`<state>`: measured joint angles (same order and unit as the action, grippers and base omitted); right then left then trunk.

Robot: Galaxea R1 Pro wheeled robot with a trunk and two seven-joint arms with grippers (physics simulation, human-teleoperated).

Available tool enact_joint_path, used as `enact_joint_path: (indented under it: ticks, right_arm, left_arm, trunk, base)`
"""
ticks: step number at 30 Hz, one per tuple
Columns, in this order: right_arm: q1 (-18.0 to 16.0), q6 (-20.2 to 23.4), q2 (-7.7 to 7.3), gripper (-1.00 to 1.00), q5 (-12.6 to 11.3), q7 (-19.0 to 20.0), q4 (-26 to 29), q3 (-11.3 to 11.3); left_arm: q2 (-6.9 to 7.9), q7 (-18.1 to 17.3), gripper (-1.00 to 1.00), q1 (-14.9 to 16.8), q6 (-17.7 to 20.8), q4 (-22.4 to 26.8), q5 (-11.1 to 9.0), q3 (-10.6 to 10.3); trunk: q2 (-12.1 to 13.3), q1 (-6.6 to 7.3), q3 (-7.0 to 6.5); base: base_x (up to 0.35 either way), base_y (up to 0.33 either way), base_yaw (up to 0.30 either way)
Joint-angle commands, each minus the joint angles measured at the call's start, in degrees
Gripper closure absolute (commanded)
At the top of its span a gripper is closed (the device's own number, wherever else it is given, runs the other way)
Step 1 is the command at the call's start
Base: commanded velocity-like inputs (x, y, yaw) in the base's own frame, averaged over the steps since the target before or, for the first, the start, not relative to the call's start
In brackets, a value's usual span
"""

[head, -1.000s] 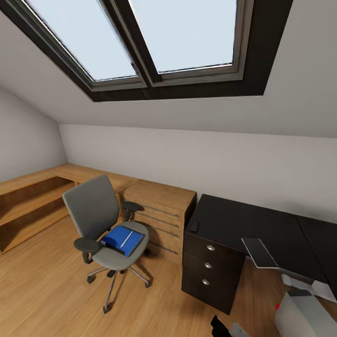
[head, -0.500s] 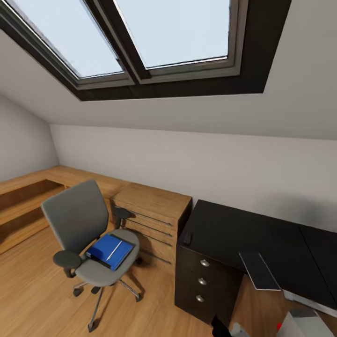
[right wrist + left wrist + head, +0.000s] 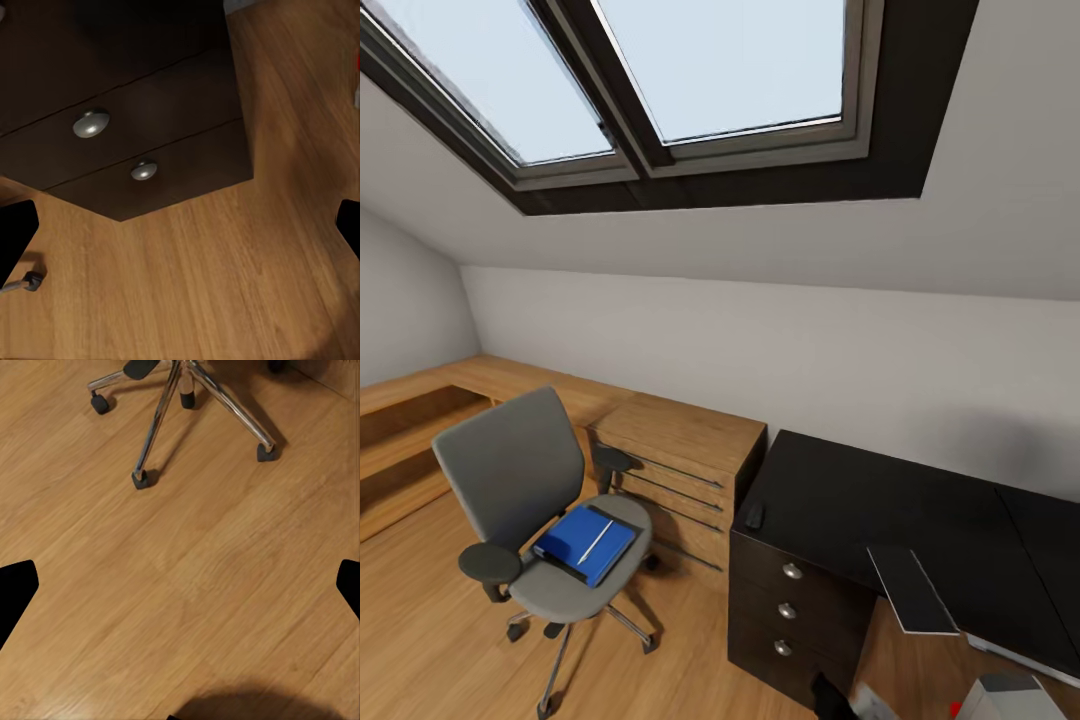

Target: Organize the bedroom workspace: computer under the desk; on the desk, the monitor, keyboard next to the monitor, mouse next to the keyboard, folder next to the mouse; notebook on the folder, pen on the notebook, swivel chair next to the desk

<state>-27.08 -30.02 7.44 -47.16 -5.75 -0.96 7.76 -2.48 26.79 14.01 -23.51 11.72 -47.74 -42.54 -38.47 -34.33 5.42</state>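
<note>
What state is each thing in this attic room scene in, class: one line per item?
swivel chair: upright on the floor, apart from the desk.
folder: flat on the chair seat.
pen: lying on the folder.
mouse: on the desk corner.
desk: drawers shut.
left gripper: open, empty.
right gripper: open, empty.

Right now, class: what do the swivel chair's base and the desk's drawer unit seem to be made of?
The swivel chair's base: likely polished chrome metal, since its legs show bright reflections. The drawer unit: probably dark lacquered wood or laminate, smooth fronts with round silver knobs that look like brushed metal.
</note>
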Motion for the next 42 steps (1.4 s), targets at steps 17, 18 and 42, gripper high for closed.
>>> enact_joint_path:
  ticks: [17, 18, 42]
  right_arm:
    - [-0.14, 7.02, -0.02, -1.00, 14.67, -3.77, 19.89, 7.03]
    - [-0.15, 8.82, -0.06, -1.00, 15.21, -4.39, 21.78, 7.11]
    - [-0.12, 46.20, -7.36, -1.00, 18.59, -6.83, 53.69, 0.34]
  left_arm:
    - [2.51, 0.78, -1.00, 0.06, 4.71, 19.38, 0.02, -1.03]
    - [3.27, 1.01, -1.00, 0.06, 6.23, 21.87, 0.04, -1.11]
    - [15.93, 15.37, -1.00, 0.06, 40.27, 66.71, -14.94, 10.32]
  trunk:
    - [-0.09, -0.02, 0.10]
    - [-0.09, -0.02, 0.10]
    - [-0.09, -0.02, 0.10]
  base:
    - [0.002, -0.002, 0.000]
    - [0.000, 0.000, 0.000]
    - [0.019, 0.000, 0.000]
